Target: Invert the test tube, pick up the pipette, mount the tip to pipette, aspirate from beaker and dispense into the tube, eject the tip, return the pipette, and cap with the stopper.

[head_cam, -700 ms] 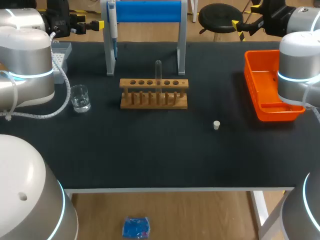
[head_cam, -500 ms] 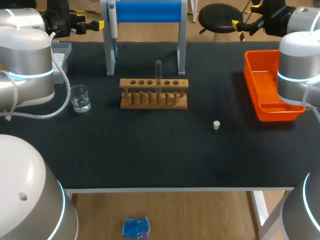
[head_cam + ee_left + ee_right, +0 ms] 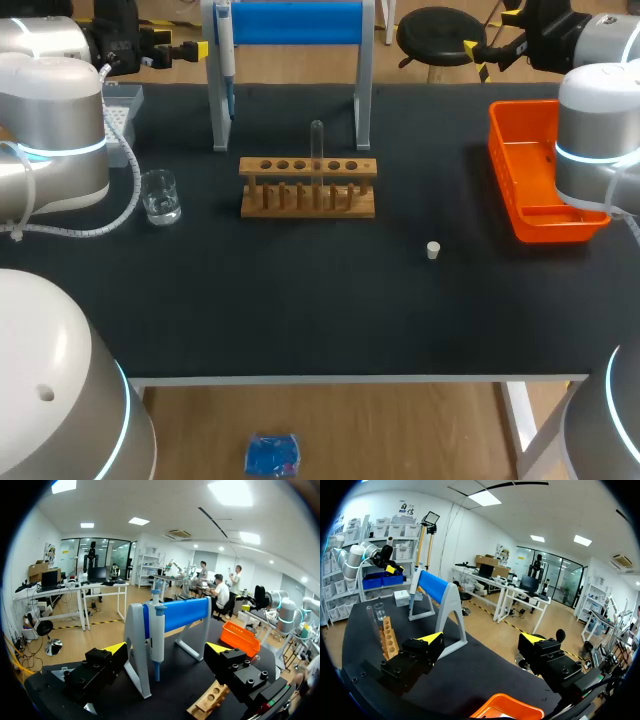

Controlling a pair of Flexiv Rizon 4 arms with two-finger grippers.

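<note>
A clear test tube [image 3: 316, 141] stands upright in the wooden rack [image 3: 308, 188] at the table's middle back. The pipette [image 3: 226, 55] hangs on the left post of the blue-topped stand [image 3: 295, 25]. A small white stopper [image 3: 433, 250] lies on the mat to the right of the rack. A glass beaker [image 3: 159, 196] sits left of it. My left gripper [image 3: 190, 48] is raised at the back left, open and empty; in its wrist view it [image 3: 166, 648] faces the pipette [image 3: 157, 635]. My right gripper [image 3: 497, 42] hovers at the back right, open and empty [image 3: 481, 639].
An orange tray [image 3: 540, 180] sits at the right edge, under my right arm. A tip box [image 3: 120, 115] stands at the back left near the beaker. Bare black mat [image 3: 300, 300] covers the front half of the table.
</note>
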